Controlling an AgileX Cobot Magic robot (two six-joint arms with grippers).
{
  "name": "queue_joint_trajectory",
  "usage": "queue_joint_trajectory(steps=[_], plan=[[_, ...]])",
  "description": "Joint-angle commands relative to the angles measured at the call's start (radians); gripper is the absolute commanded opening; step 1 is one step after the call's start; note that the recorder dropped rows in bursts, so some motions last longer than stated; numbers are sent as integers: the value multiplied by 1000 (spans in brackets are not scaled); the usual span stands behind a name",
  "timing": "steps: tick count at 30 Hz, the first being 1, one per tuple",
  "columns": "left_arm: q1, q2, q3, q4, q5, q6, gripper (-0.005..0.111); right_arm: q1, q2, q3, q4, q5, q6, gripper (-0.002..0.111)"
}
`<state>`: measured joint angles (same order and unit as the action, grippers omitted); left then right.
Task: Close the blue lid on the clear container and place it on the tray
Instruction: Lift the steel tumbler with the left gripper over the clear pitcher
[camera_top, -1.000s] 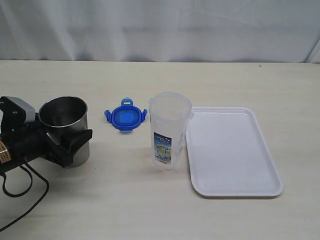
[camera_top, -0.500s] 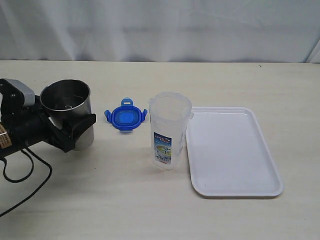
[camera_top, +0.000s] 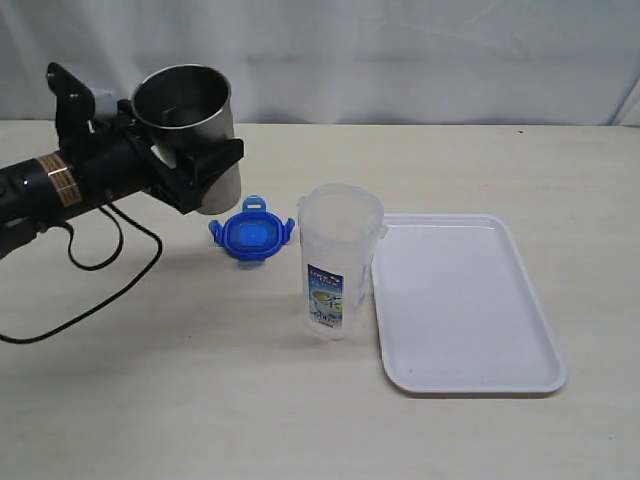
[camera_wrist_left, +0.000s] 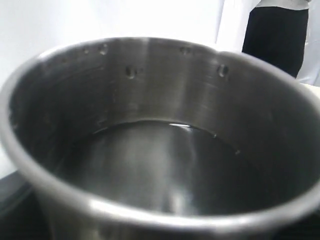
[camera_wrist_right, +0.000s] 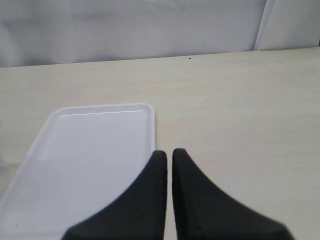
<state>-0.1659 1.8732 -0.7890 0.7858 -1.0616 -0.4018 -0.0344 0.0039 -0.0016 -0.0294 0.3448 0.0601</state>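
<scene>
The blue lid (camera_top: 252, 235) lies flat on the table, apart from the clear container (camera_top: 339, 262), which stands upright and uncovered just right of it. The white tray (camera_top: 465, 300) lies bare beside the container's right side; its far corner shows in the right wrist view (camera_wrist_right: 90, 145). My left gripper (camera_top: 203, 172) is shut on a grey steel cup (camera_top: 190, 125), held in the air up and left of the lid. The cup's inside (camera_wrist_left: 160, 150) fills the left wrist view. My right gripper (camera_wrist_right: 169, 152) is shut on nothing.
The left arm (camera_top: 70, 180) and its black cable (camera_top: 100, 290) stretch across the table's left side. A white curtain (camera_top: 400, 60) backs the table. In the exterior view the right arm is out of sight.
The left gripper has lifted the steel cup off the table and carried it up and to the right, toward the lid. Lid, container and tray have not moved.
</scene>
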Motion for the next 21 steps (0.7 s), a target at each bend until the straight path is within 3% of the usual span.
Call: queue_joint_trajectory(steps=[1, 10, 21], plan=[[-60, -20, -95, 15, 56, -48, 0, 1, -4, 2, -1, -3, -1, 4], [-159, -20, -215, 67, 240, -45, 0, 1, -4, 2, -1, -3, -1, 4], [-193, -20, -245, 175, 229, -18, 0, 1, -4, 2, -1, -3, -1, 4]])
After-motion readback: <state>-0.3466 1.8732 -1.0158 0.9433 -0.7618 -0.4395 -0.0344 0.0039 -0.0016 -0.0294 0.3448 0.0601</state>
